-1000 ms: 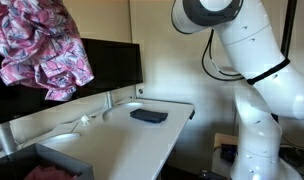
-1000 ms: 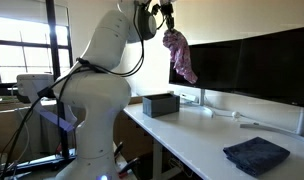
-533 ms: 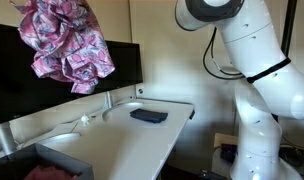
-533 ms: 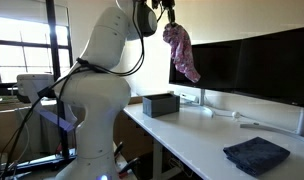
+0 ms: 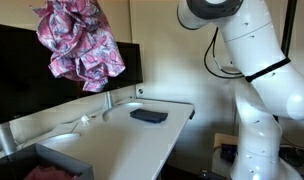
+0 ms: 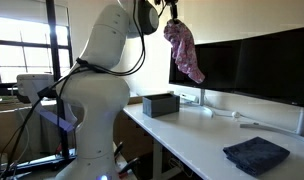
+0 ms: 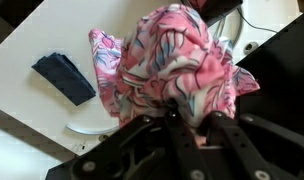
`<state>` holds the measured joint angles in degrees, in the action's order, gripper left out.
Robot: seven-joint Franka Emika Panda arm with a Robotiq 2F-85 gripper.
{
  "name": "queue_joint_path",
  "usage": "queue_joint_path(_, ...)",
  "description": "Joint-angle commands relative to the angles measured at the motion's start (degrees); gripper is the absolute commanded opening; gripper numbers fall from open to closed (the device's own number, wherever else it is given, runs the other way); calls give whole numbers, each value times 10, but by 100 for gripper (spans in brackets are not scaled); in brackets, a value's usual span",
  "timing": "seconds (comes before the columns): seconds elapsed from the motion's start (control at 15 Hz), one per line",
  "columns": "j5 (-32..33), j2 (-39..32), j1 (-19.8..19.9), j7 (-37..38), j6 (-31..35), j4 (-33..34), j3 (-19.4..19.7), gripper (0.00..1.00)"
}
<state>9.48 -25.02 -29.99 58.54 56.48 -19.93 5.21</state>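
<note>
My gripper (image 7: 179, 120) is shut on a pink patterned cloth (image 7: 172, 60) and holds it high in the air, well above the white desk (image 5: 142, 140). The cloth hangs bunched below the jaws in both exterior views (image 5: 82, 45) (image 6: 182, 50), in front of the dark monitors (image 6: 252, 65). A dark folded cloth (image 6: 256, 155) lies flat on the desk and also shows in the wrist view (image 7: 64, 76) and in an exterior view (image 5: 148, 115).
A dark open box (image 6: 160, 104) stands on the desk near the arm's base. It holds pink fabric and sits at one end of the desk. Monitor stands (image 5: 107, 102) rise along the back edge.
The gripper has carried the pink cloth sideways along the monitors, towards the dark folded cloth's end of the desk. Nothing on the desk has moved.
</note>
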Motion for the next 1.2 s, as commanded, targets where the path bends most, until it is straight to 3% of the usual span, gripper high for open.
queue_joint_path(0.0, 6, 7, 7, 17, -9, 0, -19, 51)
queue_joint_path(0.47, 6, 3, 4, 24, -5, 0, -26, 98)
queue_joint_path(1.13, -16, -51, -33, 9, 3, -15, -66, 100)
